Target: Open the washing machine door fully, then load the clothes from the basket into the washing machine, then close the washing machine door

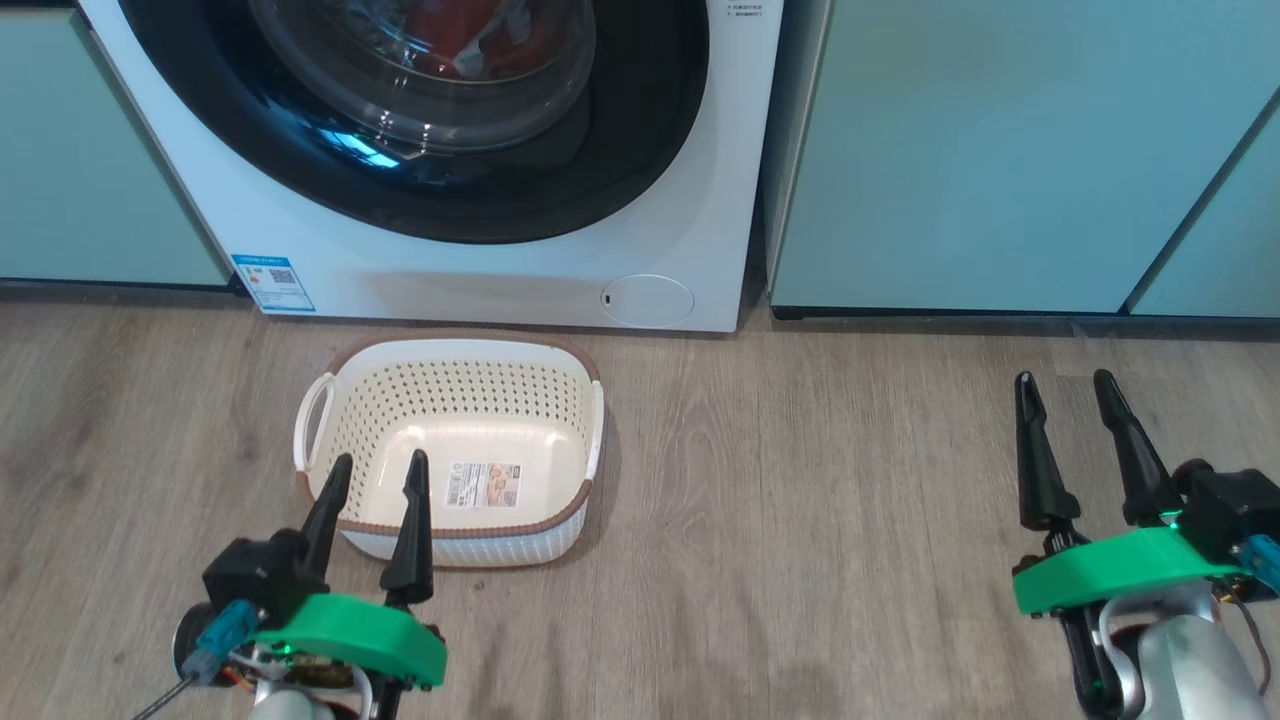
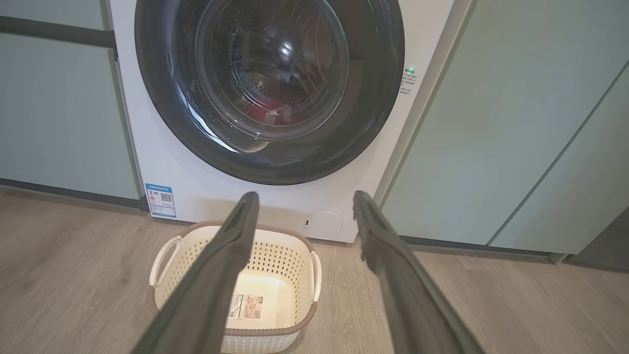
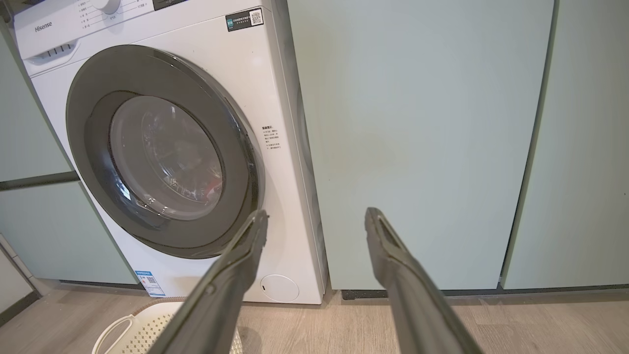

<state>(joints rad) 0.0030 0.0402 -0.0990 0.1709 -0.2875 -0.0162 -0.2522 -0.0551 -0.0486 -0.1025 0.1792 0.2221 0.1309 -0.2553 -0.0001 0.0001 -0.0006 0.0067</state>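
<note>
washing machine door (image 1: pixel 440 200) is shut, red clothes (image 1: pixel 450 40) showing through it, basket (image 1: pixel 450 352) on the floor (image 1: pixel 800 500) just in front, left gripper (image 1: pixel 380 458) and right gripper (image 1: pixel 1064 380) both spread apart

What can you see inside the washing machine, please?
Through the glass of the closed door, a red and white bundle of clothes lies low in the drum. The door's black rim and reflections hide the rest of the drum.

A: Any legible text?
B: Brand mark (image 3: pixel 43 28) "Hisense", left end of the washing machine (image 3: pixel 287 98) control panel. Blue sticker (image 1: pixel 273 282) and basket (image 1: pixel 460 395) paper label (image 1: pixel 484 485): print too small.
</note>
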